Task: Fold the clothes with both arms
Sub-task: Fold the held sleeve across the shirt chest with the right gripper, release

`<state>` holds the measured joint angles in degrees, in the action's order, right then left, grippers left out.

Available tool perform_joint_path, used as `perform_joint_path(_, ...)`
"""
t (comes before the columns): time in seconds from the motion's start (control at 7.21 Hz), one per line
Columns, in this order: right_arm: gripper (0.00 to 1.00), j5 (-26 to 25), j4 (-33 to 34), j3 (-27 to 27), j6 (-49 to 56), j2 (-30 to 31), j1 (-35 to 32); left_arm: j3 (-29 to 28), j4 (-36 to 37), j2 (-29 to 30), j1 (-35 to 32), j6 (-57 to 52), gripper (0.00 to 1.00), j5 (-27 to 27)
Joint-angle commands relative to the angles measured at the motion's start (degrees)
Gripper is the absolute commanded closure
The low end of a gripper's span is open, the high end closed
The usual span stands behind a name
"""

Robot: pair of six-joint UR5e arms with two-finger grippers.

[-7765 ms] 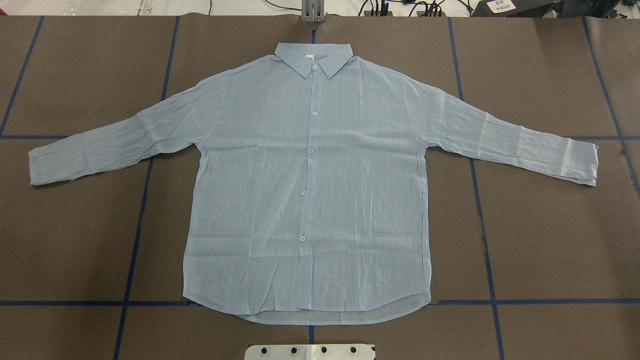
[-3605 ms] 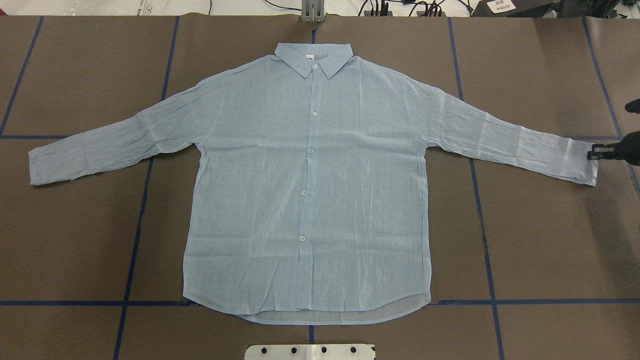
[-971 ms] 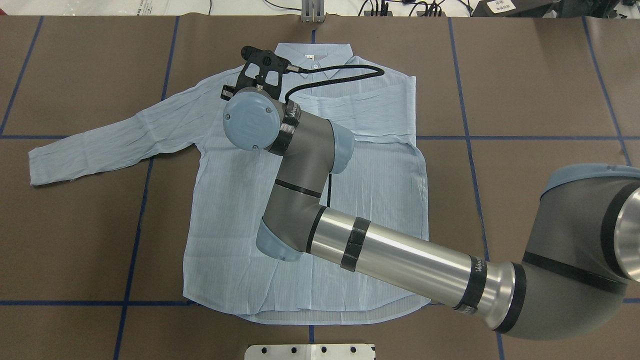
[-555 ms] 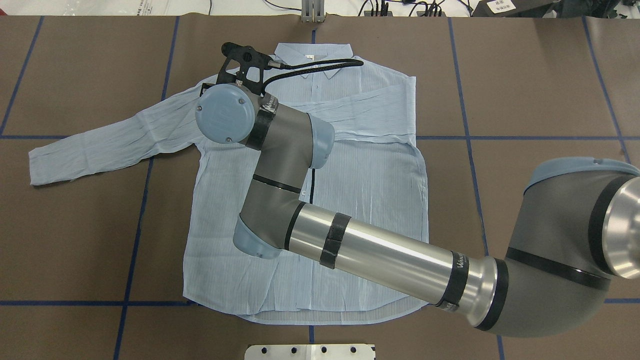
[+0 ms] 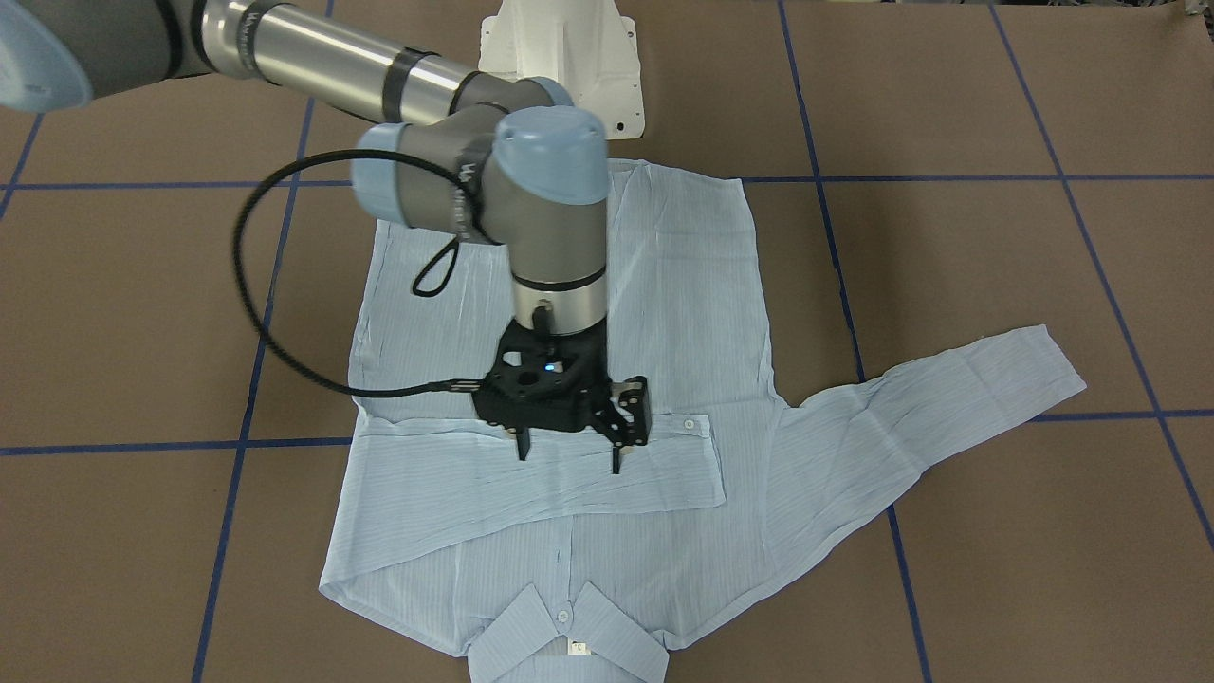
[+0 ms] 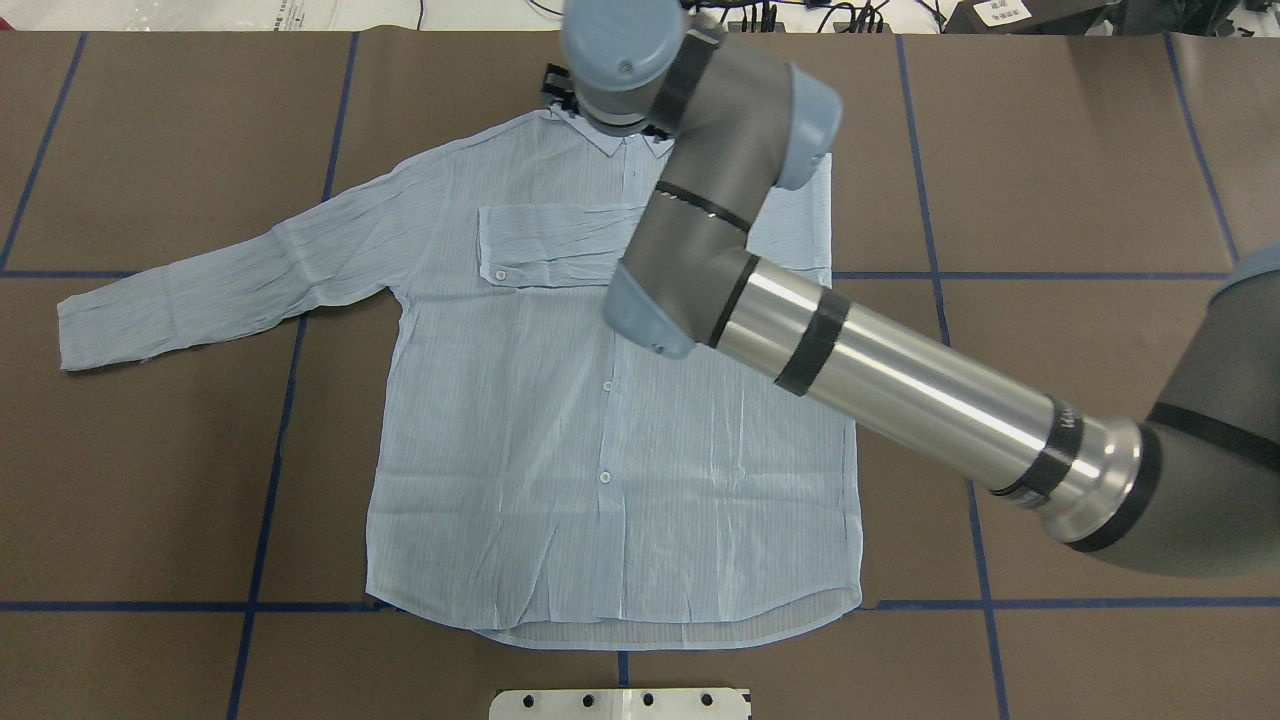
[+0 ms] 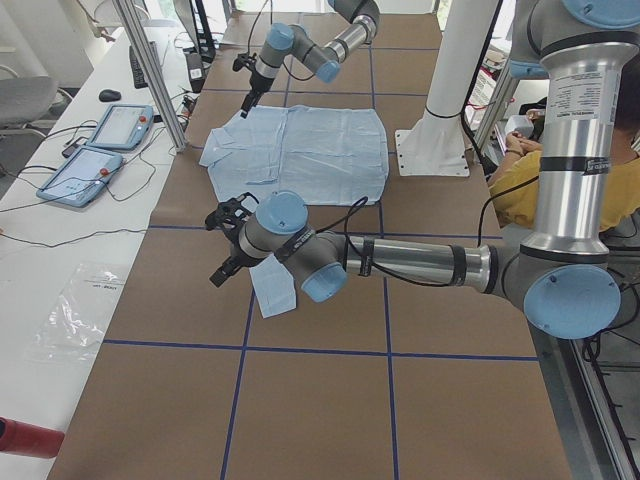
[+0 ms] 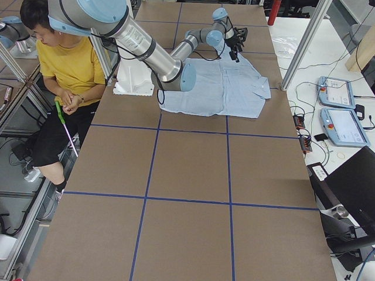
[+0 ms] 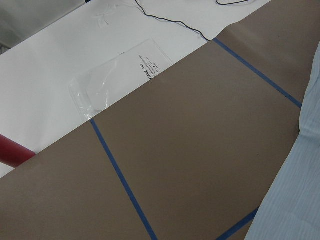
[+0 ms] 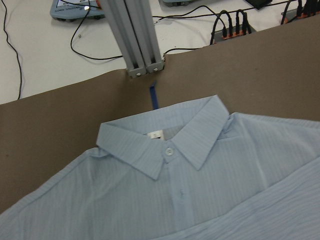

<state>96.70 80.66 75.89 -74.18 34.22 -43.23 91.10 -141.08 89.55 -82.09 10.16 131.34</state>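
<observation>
- The jaws of the right arm [image 5: 555, 237] stand apart and empty, pointing down at a slant close over the folded sleeve [image 5: 493, 489].
- That sleeve lies across the chest, its cuff [image 5: 697, 427] just beside these jaws, likely to narrow the shirt [image 6: 600, 450].
- The shirt lies flat and front up on the counter [image 6: 1100, 150].
- The left arm [image 7: 420, 262] reaches low by the outstretched sleeve [image 6: 220, 290], probably to fold it likewise; I cannot tell how its jaws stand.

A shirt [image 6: 600, 450] lies flat at the middle of the table [image 6: 1100, 150], collar [image 5: 566, 636] away from the robot, one sleeve [image 5: 474, 484] folded across the chest beneath the right gripper [image 5: 568, 461], the other sleeve [image 6: 230, 280] stretched out toward the robot's left.
</observation>
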Motion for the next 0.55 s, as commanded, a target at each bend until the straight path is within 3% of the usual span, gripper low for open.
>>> perform_joint_path(0.0, 0.00, 14.8, 7.0, 18.0, 16.0, 15.2, -12.6, -6.6, -20.5, -3.8, 6.8, 17.7, 0.00, -3.8)
perform_joint_path(0.42, 0.00, 28.8, 6.1, 23.9, 41.7, 32.7, -28.2, -6.9, -22.9, -7.1, 13.6, 25.3, 0.01, -7.2)
